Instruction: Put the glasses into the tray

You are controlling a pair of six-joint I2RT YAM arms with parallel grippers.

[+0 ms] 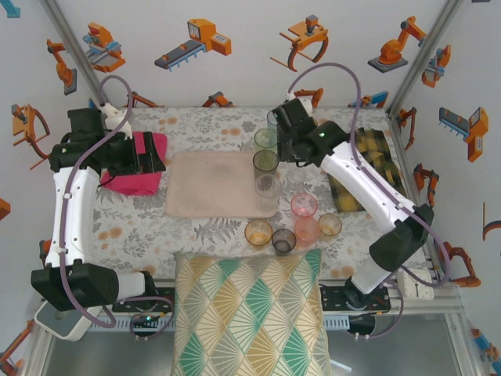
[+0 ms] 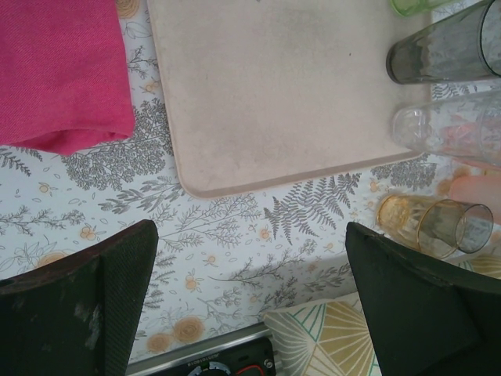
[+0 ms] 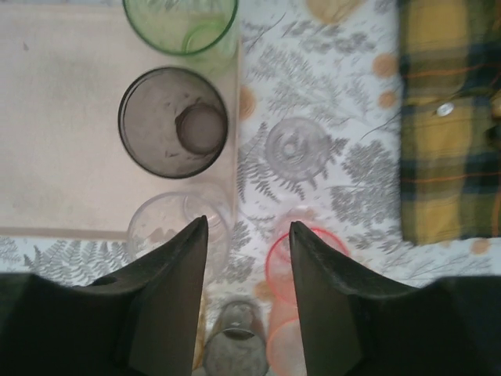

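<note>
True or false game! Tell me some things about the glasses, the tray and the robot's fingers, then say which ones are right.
1. The pink cloth lies to the left of the tray. True.
2. The left fingers are holding a glass. False: they stand wide apart with nothing between them.
3. A dark grey glass stands on the tray. True.
4. Every glass is in the tray. False: several stand on the table in front of it, like the amber glass.
5. The checked cloth on the right is blue. False: it is yellow with dark stripes.
</note>
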